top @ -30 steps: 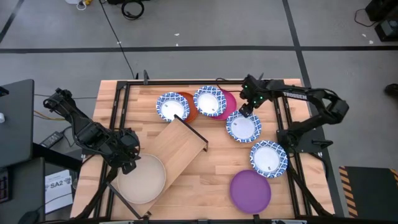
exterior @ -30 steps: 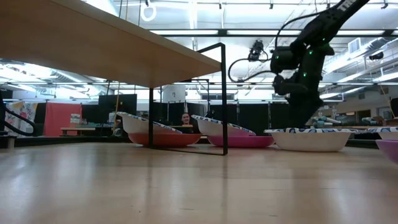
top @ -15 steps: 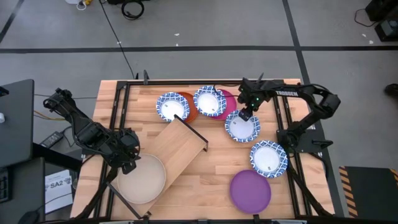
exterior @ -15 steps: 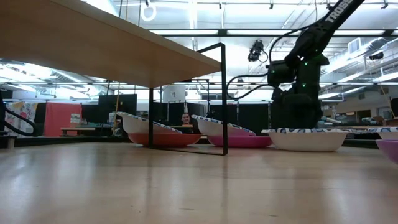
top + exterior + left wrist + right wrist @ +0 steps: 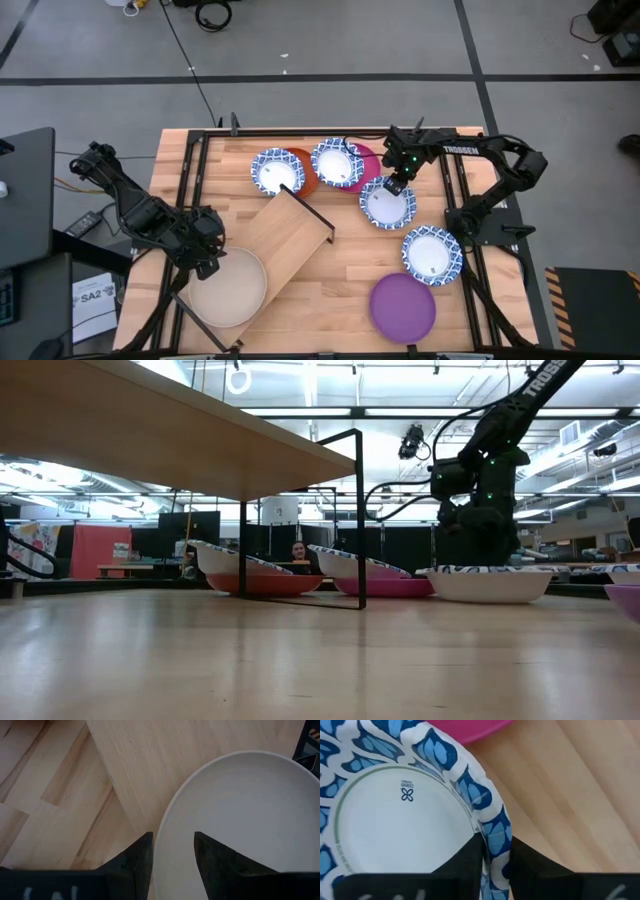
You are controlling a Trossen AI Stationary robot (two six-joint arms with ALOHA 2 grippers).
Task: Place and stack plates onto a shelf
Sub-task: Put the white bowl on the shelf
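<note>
My right gripper (image 5: 396,186) reaches in over the back of the table (image 5: 330,275), fingers pinching the rim of a blue-and-white plate (image 5: 395,820) beside the magenta plate (image 5: 470,729). My left gripper (image 5: 170,855) sits high at the near left, fingers straddling the beige plate (image 5: 240,820) rim, not clamped. Since a second ago my right arm has dropped onto that plate. Four patterned plates, one each beige, purple, magenta, orange; one shelf (image 5: 290,240) stands mid-table.

Eight plates (image 5: 388,204) around the diagonal light-wood shelf (image 5: 283,243).
</note>
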